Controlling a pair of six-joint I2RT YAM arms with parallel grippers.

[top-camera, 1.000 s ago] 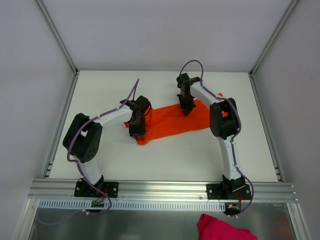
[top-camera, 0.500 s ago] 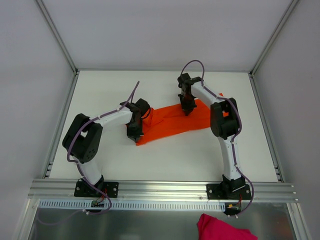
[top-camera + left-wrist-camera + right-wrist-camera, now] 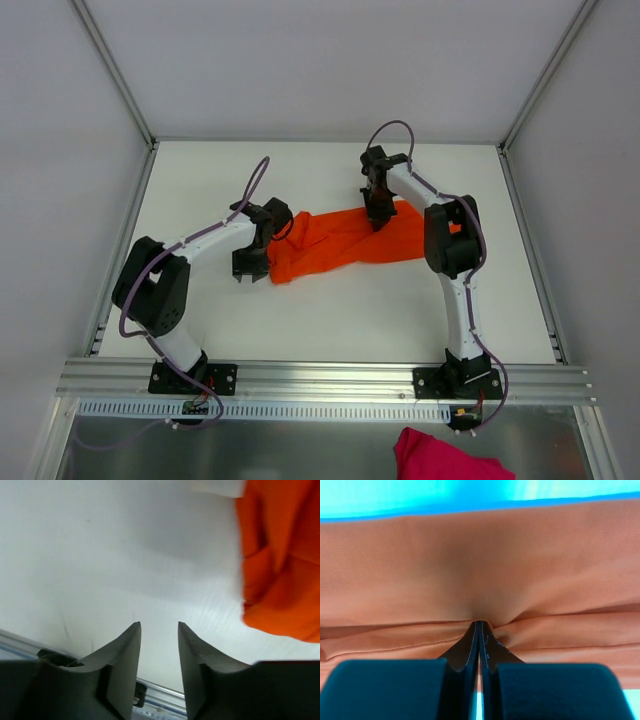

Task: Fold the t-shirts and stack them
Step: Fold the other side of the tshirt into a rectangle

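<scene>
A white table sits inside pale grey walls with an aluminium rail along its near edge. From above, the orange t-shirt lies bunched in a long, rumpled band across the middle of the table, running from beside the left gripper to under the right arm's elbow. The left gripper hangs just beside the shirt's left end, over bare table. The right gripper points down into the fabric near the middle of the shirt's far edge. A magenta cloth lies apart, below the rail at the bottom edge.

In the left wrist view, the left gripper stands partly open with a clear gap between its dark fingers and only white table and rail showing through. It holds nothing. The t-shirt fills the upper right, apart from the fingers.

In the right wrist view, the right gripper is closed tight, pinching a fold of the t-shirt, whose cloth puckers toward the tips. How many layers are caught is hard to tell.
</scene>
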